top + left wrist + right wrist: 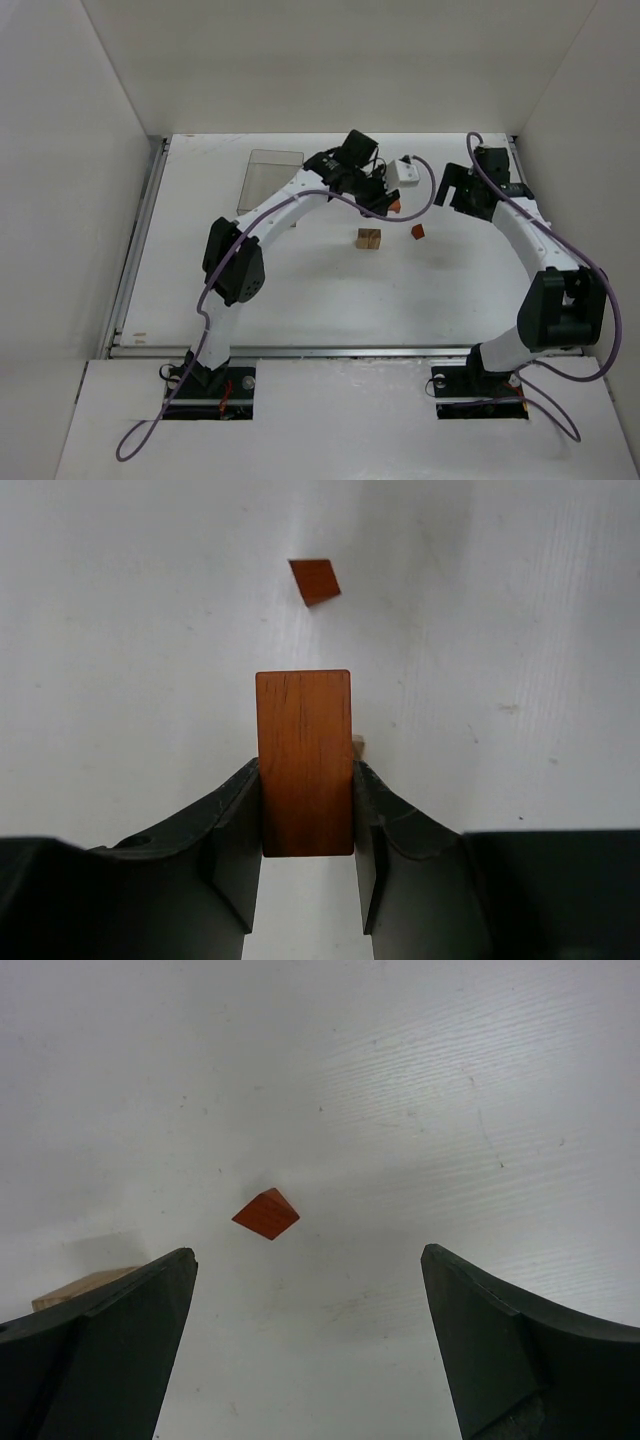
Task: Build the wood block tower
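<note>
Tan wooden cubes [369, 239] sit together mid-table, forming the tower's base. A small reddish-orange wedge [417, 232] lies near them on their right, not touching. Farther back, the left gripper [306, 772] clamps a reddish-brown block [303, 720] between its fingers. The right gripper [308, 1255] hangs empty, its fingers spread wide.

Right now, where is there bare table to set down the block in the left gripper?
Widest bare table: the near strip between the tan blocks and the arm bases. Also nearer than the clear box, left of the left arm. Crowded: between tan blocks, red wedge and left gripper.
</note>
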`<state>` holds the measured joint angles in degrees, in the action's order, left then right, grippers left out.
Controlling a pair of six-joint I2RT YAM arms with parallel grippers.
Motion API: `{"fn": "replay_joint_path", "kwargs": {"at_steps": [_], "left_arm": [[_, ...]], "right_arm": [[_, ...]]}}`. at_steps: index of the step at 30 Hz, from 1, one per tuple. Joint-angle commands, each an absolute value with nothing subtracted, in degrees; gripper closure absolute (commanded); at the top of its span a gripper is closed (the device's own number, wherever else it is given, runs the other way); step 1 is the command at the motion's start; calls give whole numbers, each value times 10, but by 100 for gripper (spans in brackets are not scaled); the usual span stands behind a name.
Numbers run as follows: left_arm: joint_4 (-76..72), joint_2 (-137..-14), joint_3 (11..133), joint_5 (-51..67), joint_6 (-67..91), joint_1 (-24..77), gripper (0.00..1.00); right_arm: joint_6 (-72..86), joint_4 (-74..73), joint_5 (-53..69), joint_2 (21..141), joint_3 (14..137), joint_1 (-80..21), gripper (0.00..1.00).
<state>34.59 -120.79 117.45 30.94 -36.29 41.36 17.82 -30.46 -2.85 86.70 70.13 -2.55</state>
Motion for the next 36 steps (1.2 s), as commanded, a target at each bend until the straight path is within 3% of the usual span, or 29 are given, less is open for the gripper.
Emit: {"fn": "replay_joint_path", "kwargs": {"at_steps": [1, 19, 36], "left_arm": [[364, -1194, 1132, 316, -387, 410, 100], [300, -1179, 1045, 266, -392, 422, 100], [301, -1168, 1020, 325, -416, 403, 100]], "right_arm": [[191, -278, -1, 838, 691, -11, 0], [201, -267, 21, 844, 674, -5, 0], [201, -272, 21, 849, 674, -5, 0]]}}
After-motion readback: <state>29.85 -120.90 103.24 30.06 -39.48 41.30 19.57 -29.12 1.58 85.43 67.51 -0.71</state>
